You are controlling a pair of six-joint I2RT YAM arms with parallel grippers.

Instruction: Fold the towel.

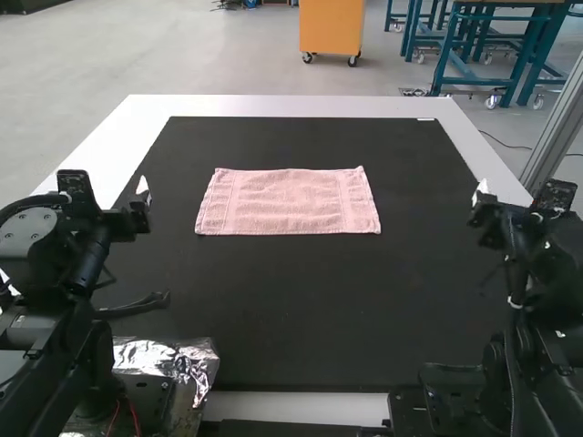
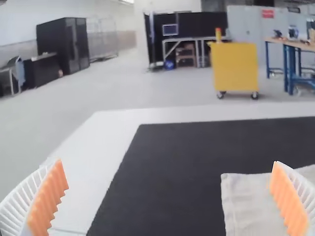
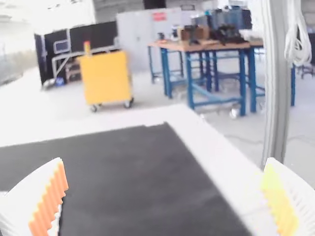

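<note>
I see the towel [image 1: 288, 202] lying smooth between my left jaws and right jaws, both spread, probably so either end stays easy to grip.

High view: moderate, diffuse illumination. Foil [image 1: 191, 362] near the table's [image 1: 273, 105] near-left corner returns specular glare; the mat [image 1: 301, 300] reads dark. Left wrist view: bright. Right wrist view: brighter; beyond the table's far edge, the floor [image 3: 29, 115] washes out.
</note>
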